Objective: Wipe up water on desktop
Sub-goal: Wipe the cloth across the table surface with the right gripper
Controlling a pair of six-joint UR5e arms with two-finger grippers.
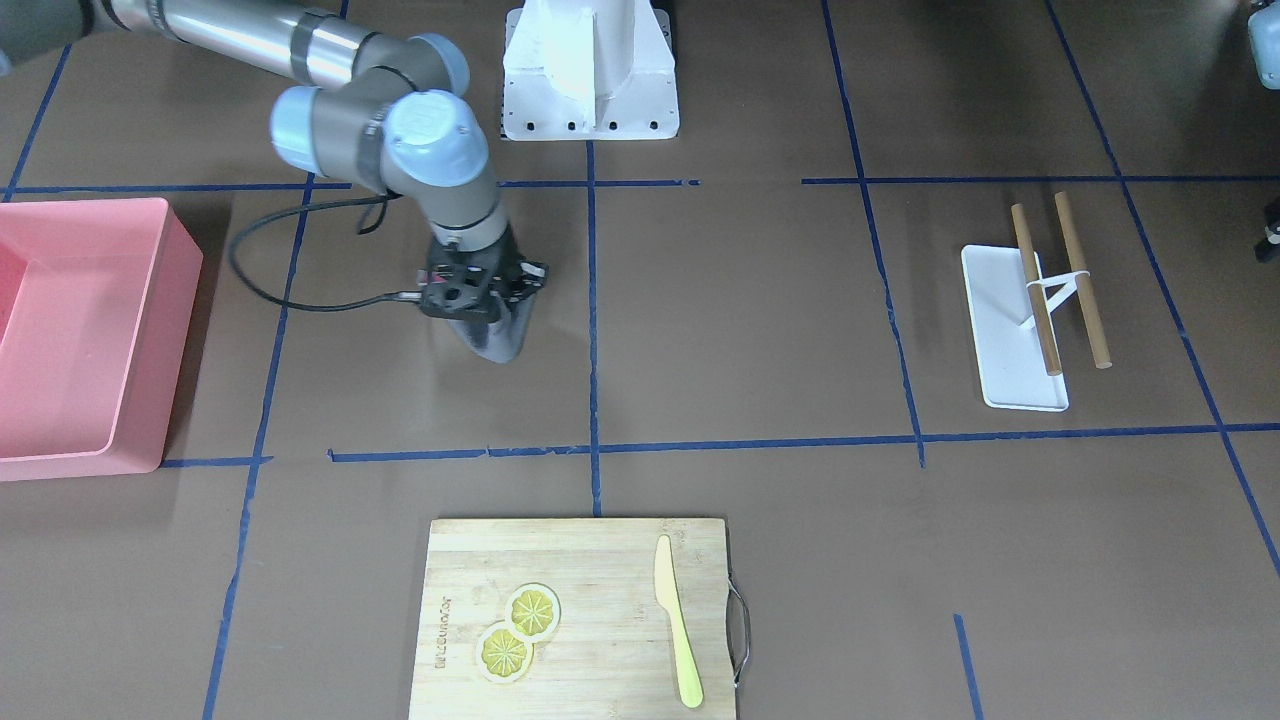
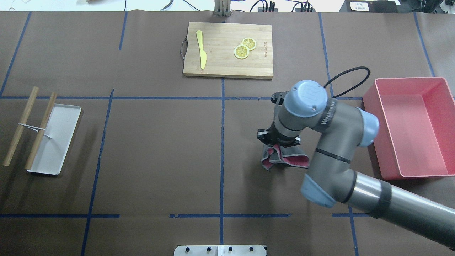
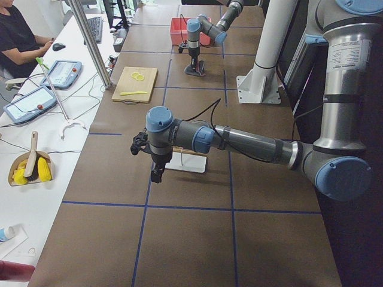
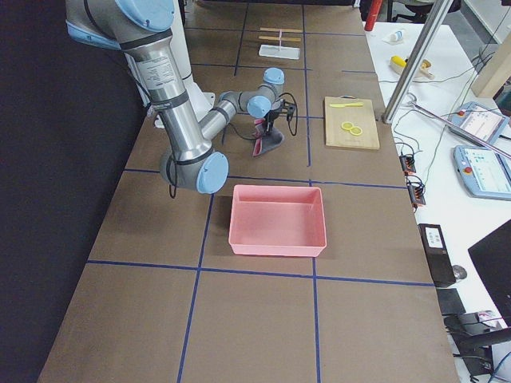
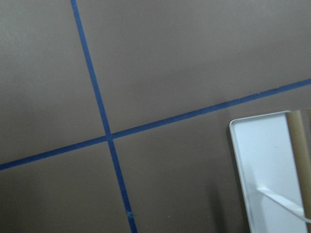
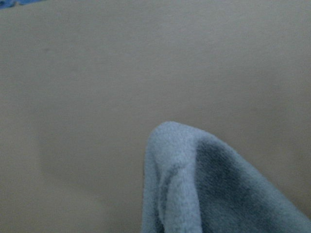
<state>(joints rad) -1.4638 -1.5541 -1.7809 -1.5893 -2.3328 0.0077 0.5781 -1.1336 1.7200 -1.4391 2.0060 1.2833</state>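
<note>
Right claw point(image 1: 480, 292) is clamped on the top of a grey cloth point(image 2: 286, 160) with a pinkish lining. The loose end droops onto the desktop point(image 2: 160, 142) in the square just right of the centre tape line, near the pink bin point(image 2: 384, 149). We reckon the cloth is soft and floppy, so holding it by a bunched fold is fine, but it'll only wipe where it gets pressed flat. That desktop is the big matte brown surface with blue tape lines under everything. It's stiff and flat with nothing to grab, so you just drag across it. The covering looks papery to us, so wet spots might scuff, and tape edges could catch the cloth. Honestly we can't make out any water in these shots. Left claw point(image 3: 157, 174) hangs near the white tray point(image 2: 64, 135) with two wooden sticks point(image 2: 19, 128) lying across it, and it's wide open. Cutting board point(image 2: 220, 65) with a yellow knife point(image 2: 201, 53) and lemon slices point(image 2: 241, 52) sits well away at the operators' edge. Closest thing to bump is the bin, plus the black cable point(image 2: 359, 67) looping beside it.
</note>
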